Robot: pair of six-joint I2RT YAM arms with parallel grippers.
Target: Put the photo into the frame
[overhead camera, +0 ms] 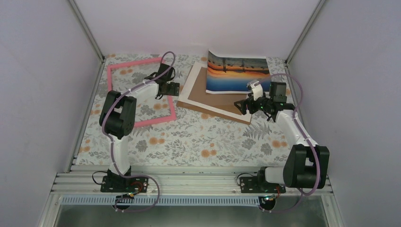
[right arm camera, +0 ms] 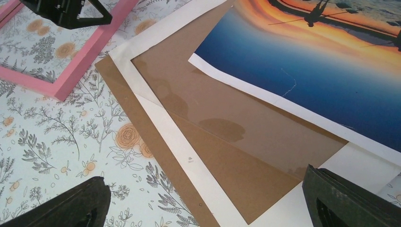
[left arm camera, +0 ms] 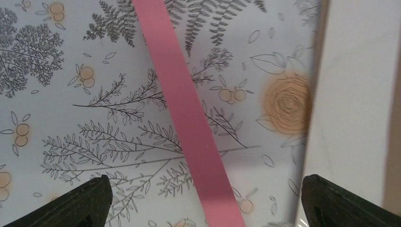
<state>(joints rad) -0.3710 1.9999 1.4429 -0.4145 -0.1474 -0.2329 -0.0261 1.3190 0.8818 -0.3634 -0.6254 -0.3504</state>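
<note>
Pink frame (left arm camera: 189,118) lies empty under the left gripper (left arm camera: 206,189). The photo (right arm camera: 307,61) lies ahead of the right gripper (right arm camera: 203,189). Both are spread wide, holding nothing.

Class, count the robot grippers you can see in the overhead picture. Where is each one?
2. The left gripper hangs open above the pink frame's right side. The right gripper is open above the brown board, just in front of the photo.

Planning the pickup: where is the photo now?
In the top view the photo lies at the far right-centre, partly on the brown board and white mat, just beyond the right gripper.
</note>
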